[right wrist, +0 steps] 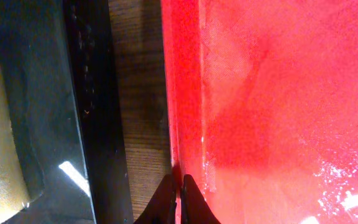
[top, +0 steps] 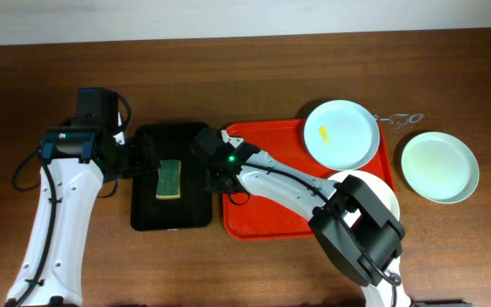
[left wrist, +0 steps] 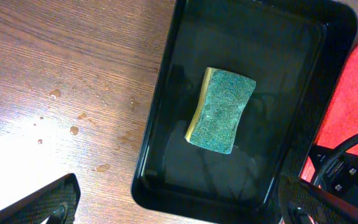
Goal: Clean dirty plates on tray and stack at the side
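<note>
Your right gripper [right wrist: 179, 193] pinches the rim of the stiff red-orange plastic tray [right wrist: 272, 93] between its fingertips; your left gripper [left wrist: 176, 208] gapes. The glossy white round plates [top: 341, 134] likely slip; grasp their rims.

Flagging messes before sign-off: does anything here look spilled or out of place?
Yes: small liquid droplets are spattered on the wooden table just left of the black tray that holds the sponge, so water seems to have escaped it.
</note>
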{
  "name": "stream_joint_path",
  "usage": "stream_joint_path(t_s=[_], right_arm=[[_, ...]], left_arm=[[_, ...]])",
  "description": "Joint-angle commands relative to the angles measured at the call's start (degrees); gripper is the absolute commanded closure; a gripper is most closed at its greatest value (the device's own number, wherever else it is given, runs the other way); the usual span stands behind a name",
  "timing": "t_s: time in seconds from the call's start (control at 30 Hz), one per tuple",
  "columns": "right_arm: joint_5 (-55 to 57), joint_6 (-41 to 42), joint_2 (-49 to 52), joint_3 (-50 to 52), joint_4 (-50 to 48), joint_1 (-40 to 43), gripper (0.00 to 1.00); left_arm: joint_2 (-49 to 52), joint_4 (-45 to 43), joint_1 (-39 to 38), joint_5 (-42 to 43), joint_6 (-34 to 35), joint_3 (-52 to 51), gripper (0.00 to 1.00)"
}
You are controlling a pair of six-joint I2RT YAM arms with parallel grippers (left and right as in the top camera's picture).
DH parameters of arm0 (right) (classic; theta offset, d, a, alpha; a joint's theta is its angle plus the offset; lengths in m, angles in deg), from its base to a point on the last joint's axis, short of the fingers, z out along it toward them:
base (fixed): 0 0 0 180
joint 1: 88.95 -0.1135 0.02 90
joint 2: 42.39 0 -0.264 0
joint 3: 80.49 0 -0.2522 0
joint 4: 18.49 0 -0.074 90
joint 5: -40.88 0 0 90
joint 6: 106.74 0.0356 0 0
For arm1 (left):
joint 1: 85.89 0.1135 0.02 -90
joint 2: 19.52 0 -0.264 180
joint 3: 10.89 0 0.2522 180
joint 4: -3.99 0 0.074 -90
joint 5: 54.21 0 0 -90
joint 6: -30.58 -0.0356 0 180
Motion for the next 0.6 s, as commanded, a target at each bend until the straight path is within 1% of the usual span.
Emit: stream_joint_path(t_s=[0.0,0.07,0.1,0.23,0.33,0.4,0.47,0.53,0.57], right_arm=[[-4.9,0.4,2.2,0.7,-0.1,-0.7,0.92],[-5.2,-3.7,0.4,0.4,0.9,0.7,0.83],[-5.1,-5.4,-1.0,-0.1,2.3,1.7,0.8],[-5.1,-13.9,-8.3,-2.8,13.2,10.1,0.78],[-5.1,-18.6,-12.0,-2.8,22.0,19.8,0.79],[-6.7,-22.4,-13.0,-2.8,25.9,25.8,0.78],[-13.9,-32.8,-13.2,-2.8,28.7,31.7,0.75],[-12.7,-34.3,-13.2,-2.8,32.2,37.4,0.72],[-10.6,-34.3,-13.2,-2.7,33.0,40.6,0.72]], left_arm=[[-0.8,0.1,0.2,0.4,0.7,1.0,0.01],[-0.8,0.1,0.2,0.4,0.7,1.0,0.01],[-0.8,0.1,0.2,0.4,0.7,1.0,0.01],[-0.8,0.1,0.2,0.4,0.7,1.0,0.01],[-0.8,0.1,0.2,0.4,0.7,1.0,0.01],[-0.8,0.1,0.2,0.4,0.7,1.0,0.01],[-0.8,0.1,0.2,0.4,0.7,1.0,0.01],[-0.8,0.1,0.2,0.4,0.7,1.0,0.01],[-0.8,0.1,0.2,0.4,0.7,1.0,0.01]])
